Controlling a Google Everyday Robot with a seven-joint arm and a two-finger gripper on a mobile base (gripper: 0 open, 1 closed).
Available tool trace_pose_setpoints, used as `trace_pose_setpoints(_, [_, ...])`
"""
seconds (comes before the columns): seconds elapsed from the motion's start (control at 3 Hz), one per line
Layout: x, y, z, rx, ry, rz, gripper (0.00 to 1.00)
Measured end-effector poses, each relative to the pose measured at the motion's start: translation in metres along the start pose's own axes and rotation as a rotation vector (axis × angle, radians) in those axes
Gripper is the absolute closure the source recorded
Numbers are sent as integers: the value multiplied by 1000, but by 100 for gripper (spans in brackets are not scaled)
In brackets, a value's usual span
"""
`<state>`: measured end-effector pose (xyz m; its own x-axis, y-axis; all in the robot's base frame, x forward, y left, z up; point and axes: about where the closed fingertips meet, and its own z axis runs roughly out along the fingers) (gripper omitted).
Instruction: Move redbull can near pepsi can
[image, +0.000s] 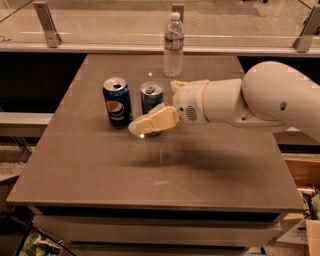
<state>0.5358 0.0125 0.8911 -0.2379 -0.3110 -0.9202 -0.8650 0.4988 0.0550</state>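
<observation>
The slim redbull can (151, 93) stands upright on the brown table (200, 165), just right of the wider dark-blue pepsi can (117, 102), with a small gap between them. My gripper (152, 106) reaches in from the right at the redbull can. Its jaws stand apart around the can: the near cream finger (152, 121) crosses in front of the can's lower half and hides it, and the far finger (176, 84) shows behind and to the right of the can. The can rests on the table.
A clear water bottle (173, 45) stands at the table's back edge, behind the cans. A glass railing with metal posts (46, 22) runs behind the table. My white arm (260, 100) covers the table's right side.
</observation>
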Motion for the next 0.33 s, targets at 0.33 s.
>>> trace_pose_setpoints(0.33, [0, 0, 0, 0, 0, 0, 0])
